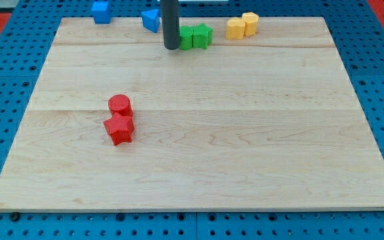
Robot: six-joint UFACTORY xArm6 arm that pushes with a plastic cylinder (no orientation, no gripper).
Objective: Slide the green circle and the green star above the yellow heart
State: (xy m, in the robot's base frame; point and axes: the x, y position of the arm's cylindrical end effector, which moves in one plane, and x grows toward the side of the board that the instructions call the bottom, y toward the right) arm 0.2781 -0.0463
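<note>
My tip [171, 46] is the lower end of a dark rod near the view's top, just left of two green blocks. The nearer green block [187, 37] touches or almost touches the rod; the other green block [203, 35] sits against its right side. The nearer one is the circle and the other the star. Two yellow blocks stand to their right: one [235, 29] nearer the greens, the other [250, 23] at its upper right. Which one is the heart I cannot tell.
A blue block [101, 11] lies at the top left edge of the wooden board [192, 160]. Another blue block [152, 19] sits just left of the rod. A red cylinder [119, 105] and a red star-like block [119, 129] stand together at the board's left middle.
</note>
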